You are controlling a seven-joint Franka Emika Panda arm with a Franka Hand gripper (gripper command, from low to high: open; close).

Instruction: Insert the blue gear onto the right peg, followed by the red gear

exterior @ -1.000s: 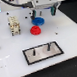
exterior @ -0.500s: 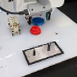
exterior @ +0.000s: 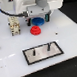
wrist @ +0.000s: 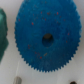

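over the last second the arm has been lowered onto the blue gear (exterior: 39, 19), so pickup is judged to be under way. the gear lies flat on the white worktop (exterior: 12, 50), just behind the red gear (exterior: 34, 31), bore axis upright, well back from the right peg (exterior: 48, 46). how the jaws stand cannot be told.

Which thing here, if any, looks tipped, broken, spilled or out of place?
Nothing stands out. The red gear lies flat on the white table. The blue gear sits under the pincer, partly hidden. The grey plate lies flat with both pegs upright, including the right peg. The pictures are too blurred to judge fine damage.
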